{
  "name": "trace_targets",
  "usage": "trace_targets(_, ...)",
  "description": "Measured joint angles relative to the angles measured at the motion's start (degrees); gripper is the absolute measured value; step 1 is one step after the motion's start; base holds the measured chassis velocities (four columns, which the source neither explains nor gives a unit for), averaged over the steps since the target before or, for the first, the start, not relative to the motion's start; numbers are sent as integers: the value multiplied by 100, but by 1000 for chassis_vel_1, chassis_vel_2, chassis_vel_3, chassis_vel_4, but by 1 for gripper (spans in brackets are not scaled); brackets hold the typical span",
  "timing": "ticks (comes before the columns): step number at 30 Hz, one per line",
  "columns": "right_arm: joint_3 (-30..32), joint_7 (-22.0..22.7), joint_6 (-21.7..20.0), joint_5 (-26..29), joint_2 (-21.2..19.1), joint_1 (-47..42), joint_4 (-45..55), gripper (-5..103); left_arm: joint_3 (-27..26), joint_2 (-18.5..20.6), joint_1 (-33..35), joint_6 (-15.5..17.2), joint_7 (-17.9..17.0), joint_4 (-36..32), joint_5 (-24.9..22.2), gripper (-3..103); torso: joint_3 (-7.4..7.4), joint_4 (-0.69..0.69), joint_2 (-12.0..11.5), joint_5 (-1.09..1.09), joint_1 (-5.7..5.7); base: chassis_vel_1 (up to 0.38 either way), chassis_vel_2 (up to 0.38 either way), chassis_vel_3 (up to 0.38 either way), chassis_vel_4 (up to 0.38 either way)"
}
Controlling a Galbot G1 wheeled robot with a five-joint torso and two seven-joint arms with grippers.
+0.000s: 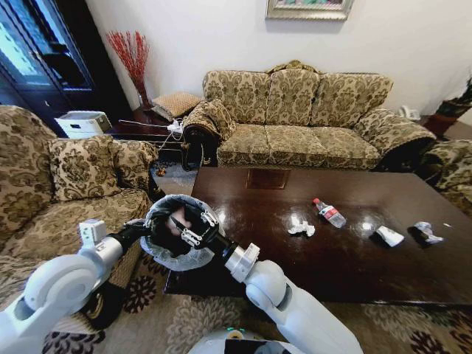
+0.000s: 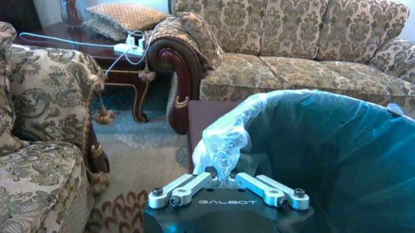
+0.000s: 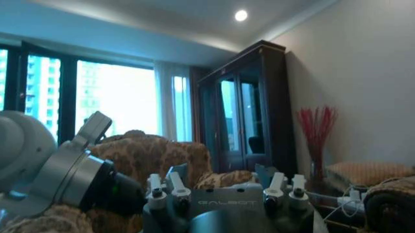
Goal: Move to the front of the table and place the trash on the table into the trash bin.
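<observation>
My left gripper (image 1: 153, 234) (image 2: 226, 180) is shut on the rim of the trash bin (image 1: 179, 259) (image 2: 324, 155), a black bin with a translucent bag, and holds it up at the table's left end. Over the bin's mouth hangs my right gripper (image 1: 186, 227) (image 3: 219, 173), its fingers apart with nothing between them. On the dark glossy table (image 1: 346, 265) lies the trash: a crumpled white wad (image 1: 301, 228), a small clear bottle (image 1: 329, 213) with a red label, a white wrapper (image 1: 389, 236) and a crinkled wrapper (image 1: 426, 233).
A patterned armchair (image 1: 66, 192) stands close on the left and a matching sofa (image 1: 310, 118) behind the table. A side table (image 1: 147, 125) with a power strip and cables sits at the back left. Patterned rug (image 1: 169, 317) covers the floor.
</observation>
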Motion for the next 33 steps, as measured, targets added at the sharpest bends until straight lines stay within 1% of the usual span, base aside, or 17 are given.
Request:
trace_targets(2,269,-130,183,-15,-39,-254,244,80,-51,-1,15,10,0,22,6,1,0,1,-1,0,0,0,0,0,0)
trace_targets(3,269,-130,183,-15,-39,-254,244,80,-51,-1,15,10,0,22,6,1,0,1,-1,0,0,0,0,0,0)
trace_targets(4,540,-225,346,-63,-132,-574,532,85,-120,-9,30,33,-1,47,8,1,0,0,-1,0,1,0,0,0,0)
trace_targets(5,679,-187,436,-103,-196,-779,653,90,-151,-15,36,41,-1,58,8,1,0,0,-1,1,0,0,0,0,0)
trace_targets(6,885,-64,489,-146,-264,-1059,754,90,-184,-23,41,46,1,70,8,1,0,0,-1,1,0,0,0,0,0)
trace_targets(7,1063,44,503,-165,-300,-1277,780,95,-202,-33,41,46,4,78,8,1,0,-1,-1,0,-1,0,0,0,0)
trace_targets(8,1063,44,503,-165,-300,-1277,780,95,-202,-33,41,46,4,78,8,1,0,-1,-1,0,-1,0,0,0,0)
trace_targets(10,1703,506,572,-181,-280,-1892,580,100,-195,-94,5,47,9,85,8,1,-1,-2,-1,0,-1,0,0,0,0)
trace_targets(11,1703,506,572,-181,-280,-1892,580,100,-195,-94,5,47,9,85,8,1,-1,-2,-1,0,-1,0,0,0,0)
trace_targets(15,2525,1049,429,172,14,-2210,153,100,-116,-190,-5,46,13,40,74,1,0,-1,-1,-1,0,-5,-13,6,9)
trace_targets(16,2525,1049,429,172,14,-2210,153,100,-116,-190,-5,46,13,40,74,1,0,-1,-1,-1,0,-19,-53,23,34)
trace_targets(20,3143,1210,351,319,109,-2124,-516,100,-122,-248,16,34,24,27,114,1,0,0,-1,-2,0,-39,-81,29,80)
trace_targets(21,3143,1210,351,319,109,-2124,-516,100,-122,-248,16,34,24,27,114,1,0,0,-1,-2,0,-59,-120,44,99)
trace_targets(25,3302,1369,552,458,113,-1930,-1261,100,-103,-266,12,4,28,5,140,1,0,0,-1,2,-1,-81,-142,84,146)
trace_targets(26,3324,1494,513,461,154,-1840,-1542,100,-85,-250,12,-1,30,1,145,1,0,-1,-1,5,0,-70,-128,52,127)
trace_targets(30,3357,1655,385,461,240,-1700,-1873,100,-83,-226,13,-4,33,-3,147,1,0,-2,-1,3,0,-70,-106,45,102)
trace_targets(33,3363,1846,240,445,358,-1340,-2599,100,-96,-169,25,-12,35,2,147,1,0,-2,-1,-2,0,0,0,0,0)
